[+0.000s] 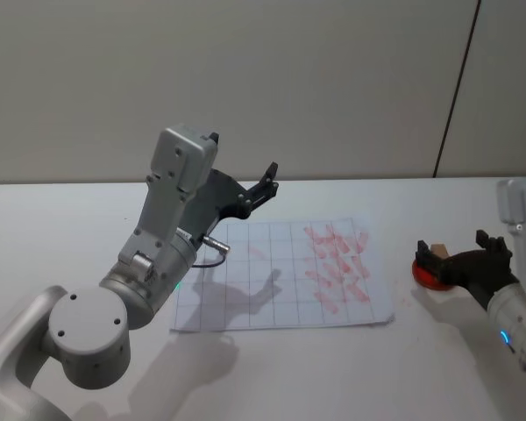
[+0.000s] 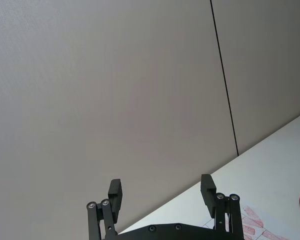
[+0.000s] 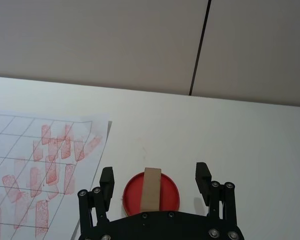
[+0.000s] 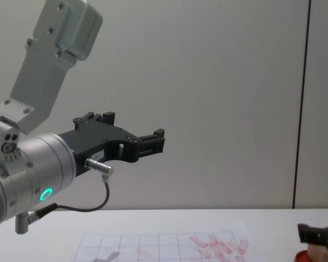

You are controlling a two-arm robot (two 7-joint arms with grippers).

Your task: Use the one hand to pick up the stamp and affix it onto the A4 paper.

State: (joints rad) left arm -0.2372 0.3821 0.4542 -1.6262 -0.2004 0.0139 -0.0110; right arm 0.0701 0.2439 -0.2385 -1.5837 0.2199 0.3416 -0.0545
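Stamp (image 3: 152, 191): sits on red ink pad (image 3: 134, 197), 3 o'clock of A4 paper (image 1: 280, 294), long axis apparently upright. Your right gripper (image 3: 155, 175), nearer arm, fingers (image 3: 202, 175) spread, has it at 12 o'clock. Left gripper (image 2: 161, 186), spread, parked high.

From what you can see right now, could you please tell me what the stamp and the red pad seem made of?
The stamp looks like bare wood: light tan, matte, square-edged. The red pad looks like round plastic or inked felt, evenly red and dull; I cannot tell which.
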